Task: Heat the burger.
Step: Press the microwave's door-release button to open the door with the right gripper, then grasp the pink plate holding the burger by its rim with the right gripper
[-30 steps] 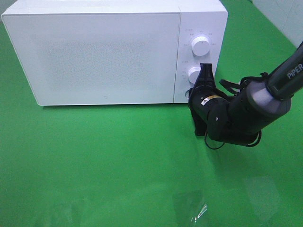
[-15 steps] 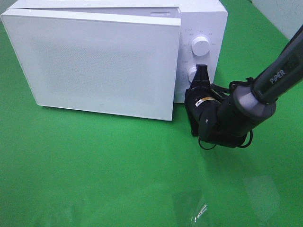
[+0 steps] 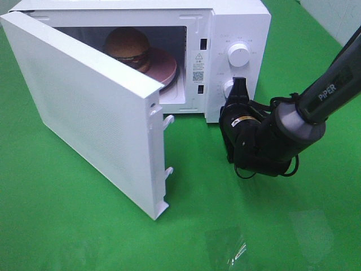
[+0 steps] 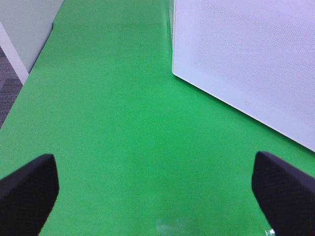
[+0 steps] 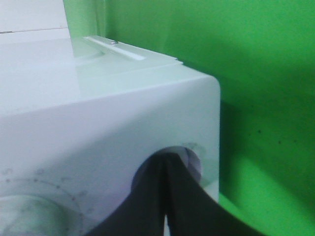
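Observation:
The burger [image 3: 127, 47] rests on a pink plate [image 3: 164, 66] inside the white microwave [image 3: 237, 25], whose door [image 3: 84, 107] hangs wide open toward the front left. My right gripper [image 3: 240, 86] is shut, and its tips press against the lower round button [image 3: 229, 88] of the control panel. In the right wrist view the closed fingers [image 5: 165, 196] meet that button [image 5: 191, 160]. Only the left wrist view shows my left gripper [image 4: 155, 194]. It is open, hovers over bare green cloth, and has the door's outer face [image 4: 246, 59] ahead of it.
Green cloth [image 3: 84, 226] covers the table. The upper dial [image 3: 239, 55] sits above the pressed button. The open door reaches well out over the table's left half. The right arm [image 3: 282, 132] stretches in from the right edge.
The microwave door has swung from shut to wide open, revealing the burger on its plate. My right gripper stayed at the lower button, shifting only slightly.

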